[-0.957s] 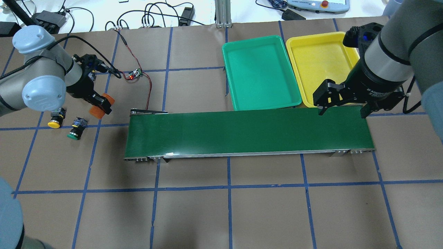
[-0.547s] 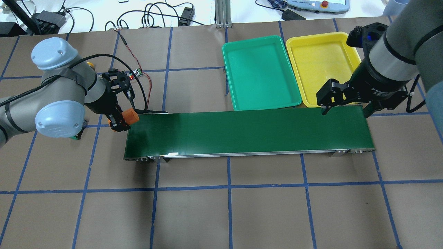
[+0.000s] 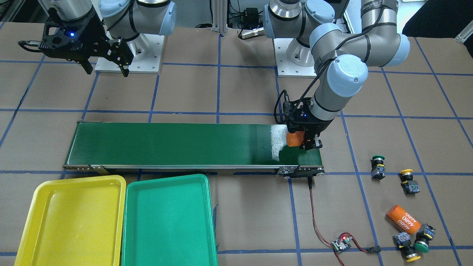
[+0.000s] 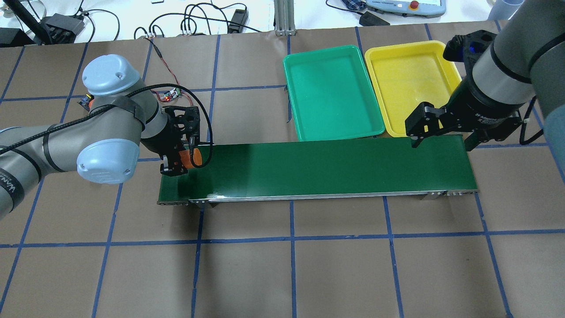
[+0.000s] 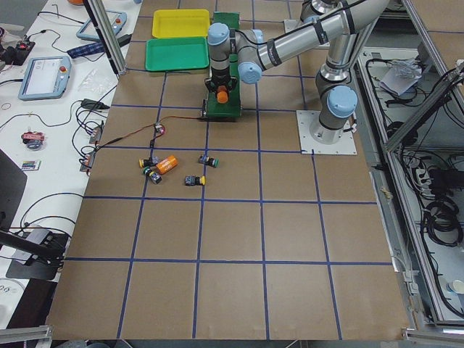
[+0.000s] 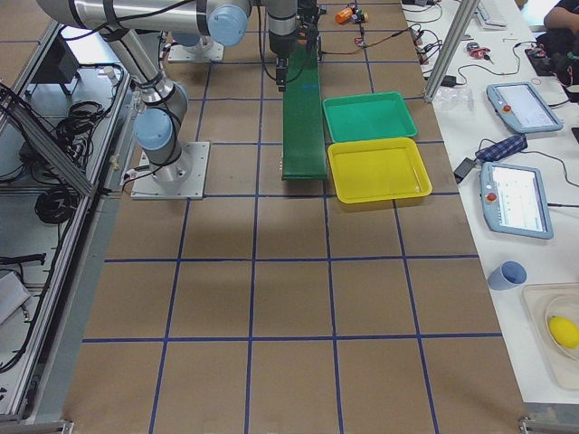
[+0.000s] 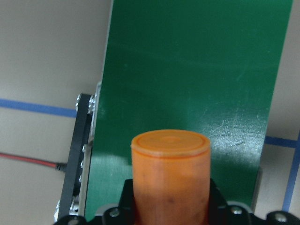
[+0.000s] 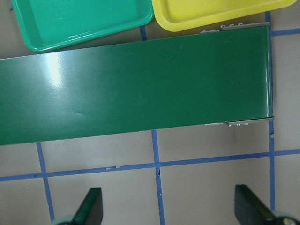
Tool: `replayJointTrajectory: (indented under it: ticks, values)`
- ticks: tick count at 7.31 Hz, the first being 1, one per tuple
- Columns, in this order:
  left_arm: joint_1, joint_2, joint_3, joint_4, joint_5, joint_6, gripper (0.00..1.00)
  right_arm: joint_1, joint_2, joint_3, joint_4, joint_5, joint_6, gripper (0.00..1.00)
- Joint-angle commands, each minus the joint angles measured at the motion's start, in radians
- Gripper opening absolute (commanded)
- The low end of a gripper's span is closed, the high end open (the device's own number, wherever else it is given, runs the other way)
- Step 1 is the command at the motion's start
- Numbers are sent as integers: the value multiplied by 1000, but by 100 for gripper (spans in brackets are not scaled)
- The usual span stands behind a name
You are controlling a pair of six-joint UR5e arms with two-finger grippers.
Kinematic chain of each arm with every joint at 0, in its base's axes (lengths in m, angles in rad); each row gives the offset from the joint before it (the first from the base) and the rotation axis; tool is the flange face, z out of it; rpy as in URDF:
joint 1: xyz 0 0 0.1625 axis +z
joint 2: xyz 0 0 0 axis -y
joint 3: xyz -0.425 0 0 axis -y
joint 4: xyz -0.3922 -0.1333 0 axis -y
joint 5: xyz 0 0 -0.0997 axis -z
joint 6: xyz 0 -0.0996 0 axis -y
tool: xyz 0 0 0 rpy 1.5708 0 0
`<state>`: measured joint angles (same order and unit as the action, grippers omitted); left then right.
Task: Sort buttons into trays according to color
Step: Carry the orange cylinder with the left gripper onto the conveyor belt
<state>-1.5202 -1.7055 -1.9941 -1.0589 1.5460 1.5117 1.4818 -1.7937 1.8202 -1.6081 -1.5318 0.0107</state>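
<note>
My left gripper (image 4: 182, 161) is shut on a plain orange cylinder (image 4: 194, 156), not a button, and holds it over the left end of the dark-green conveyor belt (image 4: 318, 168). The cylinder is at the bottom centre of the left wrist view (image 7: 170, 173). Four buttons lie on the table beyond that end: a green one (image 3: 377, 166), a yellow one (image 3: 408, 181), and a yellow (image 3: 404, 244) and green (image 3: 423, 239) pair. In the overhead view my left arm hides them. The green tray (image 4: 333, 92) and yellow tray (image 4: 410, 84) are empty. My right gripper (image 4: 441, 138) is open and empty over the belt's right end.
A second orange cylinder marked 4680 (image 3: 403, 219) lies by the far pair of buttons. A small circuit board (image 3: 342, 243) with a red wire runs to the conveyor's end. The trays stand side by side against the belt's far edge.
My left arm has swung right with the orange cylinder, from beside the buttons onto the belt's left end. My right arm has barely moved.
</note>
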Motion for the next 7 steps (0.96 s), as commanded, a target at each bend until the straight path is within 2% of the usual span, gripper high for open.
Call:
replayJointTrajectory:
  ticks: [1, 2, 5, 7]
  values:
    - [-8, 6, -29, 0, -1, -22, 42, 2, 0, -2, -4, 7, -3, 100]
    - [-9, -6, -37, 2, -7, -121, 98, -8, 0, -4, -3, -4, -24, 100]
    - [-18, 21, -23, 11, -9, -122, 100, -8, 2, -7, -4, 1, -34, 100]
    - [1, 35, 61, 7, -14, -139, 100, -9, 2, -4, 5, 12, -15, 100]
